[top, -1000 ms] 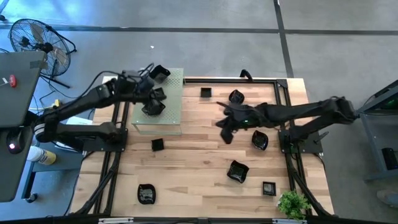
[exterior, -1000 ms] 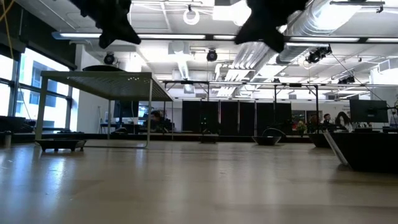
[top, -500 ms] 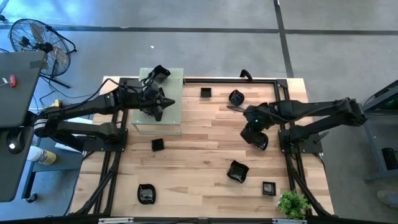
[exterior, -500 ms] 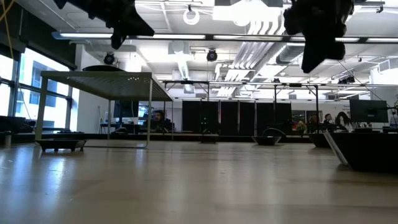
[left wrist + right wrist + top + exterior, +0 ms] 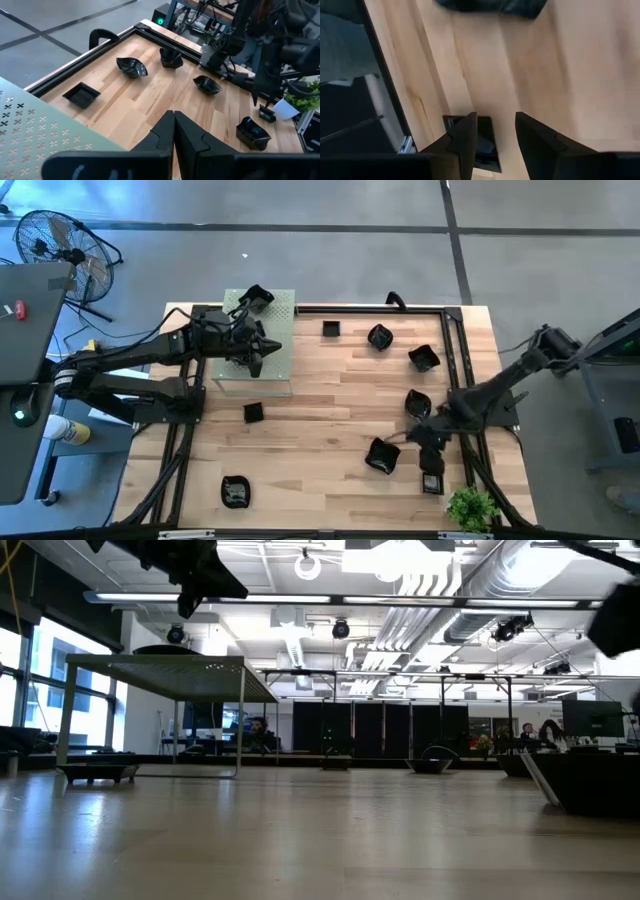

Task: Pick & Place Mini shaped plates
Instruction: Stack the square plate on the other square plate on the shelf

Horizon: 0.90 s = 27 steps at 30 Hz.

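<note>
I am bringing the right gripper (image 5: 428, 448) down near the small green plant (image 5: 470, 506), its fingers (image 5: 465, 137) standing apart and holding nothing. In the right wrist view a tiny square plate (image 5: 482, 145) is lying on the wood straight ahead, seen partly between the two fingers. By my reading this is the approach to a pick: next I need to settle the fingers over that plate's rim and close on it without pushing it toward the table frame just beside it.

The other mini shaped plates (image 5: 383, 455) are lying scattered on the table, farther from the plant, all apart from one another.

The left gripper (image 5: 254, 352) is hanging over the pale green perforated board (image 5: 281, 360), across the table from the plant, its fingers (image 5: 187, 137) pressed together and empty. At least one dark dish (image 5: 256, 298) is sitting near the board's far edge, though how it rests I cannot tell.
</note>
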### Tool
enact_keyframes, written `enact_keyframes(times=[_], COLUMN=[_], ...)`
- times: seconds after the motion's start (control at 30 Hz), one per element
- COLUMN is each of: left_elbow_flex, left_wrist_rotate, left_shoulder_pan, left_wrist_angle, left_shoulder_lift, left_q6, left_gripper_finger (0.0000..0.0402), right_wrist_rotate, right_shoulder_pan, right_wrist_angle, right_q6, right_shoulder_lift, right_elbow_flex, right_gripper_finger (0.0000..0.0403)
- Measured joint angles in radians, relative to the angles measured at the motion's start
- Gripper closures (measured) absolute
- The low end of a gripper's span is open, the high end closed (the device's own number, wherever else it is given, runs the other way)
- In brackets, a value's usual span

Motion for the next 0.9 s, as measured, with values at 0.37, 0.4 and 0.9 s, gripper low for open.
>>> enact_keyframes(times=[0.37,0.4,0.9], left_elbow_flex=[0.000,0.000,0.000], left_wrist_rotate=[0.001,0.001,0.002], left_shoulder_pan=[0.000,0.000,0.000], left_wrist_angle=[0.000,0.000,-0.001], left_shoulder_lift=[0.000,0.000,0.001], left_q6=[0.000,0.000,0.000], left_gripper_finger=[0.0401,0.0401,0.0401], right_wrist_rotate=[0.036,0.039,0.043], right_shoulder_pan=[0.170,0.173,0.180], right_wrist_angle=[0.183,0.177,0.205], right_q6=[0.120,0.112,0.047], right_shoulder_lift=[0.000,0.000,0.077], right_elbow_flex=[-0.140,-0.140,-0.139], right_gripper_finger=[0.0274,0.0274,0.0317])
